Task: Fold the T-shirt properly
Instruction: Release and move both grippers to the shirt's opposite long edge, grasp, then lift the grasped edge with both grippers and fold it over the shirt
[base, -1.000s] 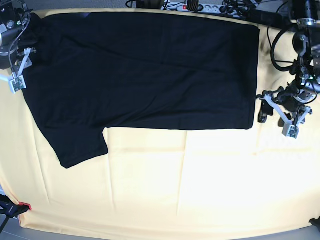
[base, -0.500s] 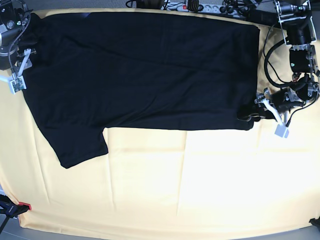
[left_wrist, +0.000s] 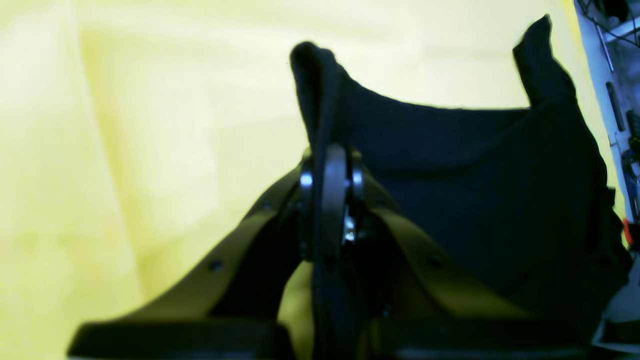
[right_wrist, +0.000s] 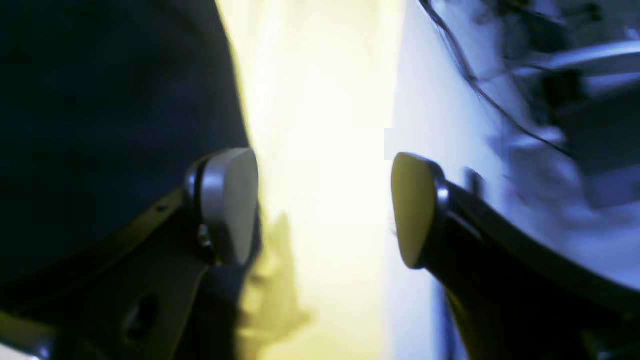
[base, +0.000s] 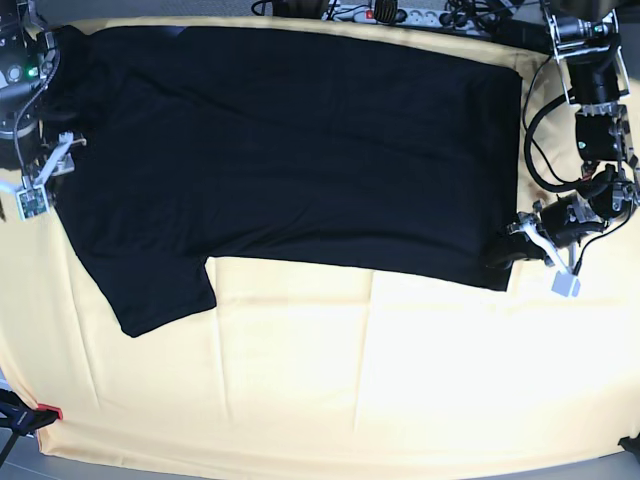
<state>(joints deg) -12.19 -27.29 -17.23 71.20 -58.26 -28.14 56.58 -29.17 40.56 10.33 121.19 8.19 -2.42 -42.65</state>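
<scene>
The black T-shirt (base: 290, 150) lies spread plain side up on the yellow table cover (base: 350, 380), one sleeve (base: 150, 290) pointing to the front left. My left gripper (base: 508, 248) is shut on the shirt's front right corner. In the left wrist view the gripper (left_wrist: 327, 165) pinches a raised fold of the black cloth (left_wrist: 475, 190). My right gripper (base: 42, 178) is open at the shirt's left edge. In the right wrist view it (right_wrist: 320, 205) holds nothing, with one finger (right_wrist: 230, 200) at the edge of the shirt (right_wrist: 100, 100).
A power strip and cables (base: 390, 12) lie along the back edge. A red-tipped clamp (base: 45, 412) sits at the front left corner. Cables and grey gear (right_wrist: 525, 100) stand past the table edge beside my right gripper.
My left gripper swung in to the shirt's front right corner, shut on it and drew it toward the front, so the hem now slants. My right gripper shifted slightly toward the front.
</scene>
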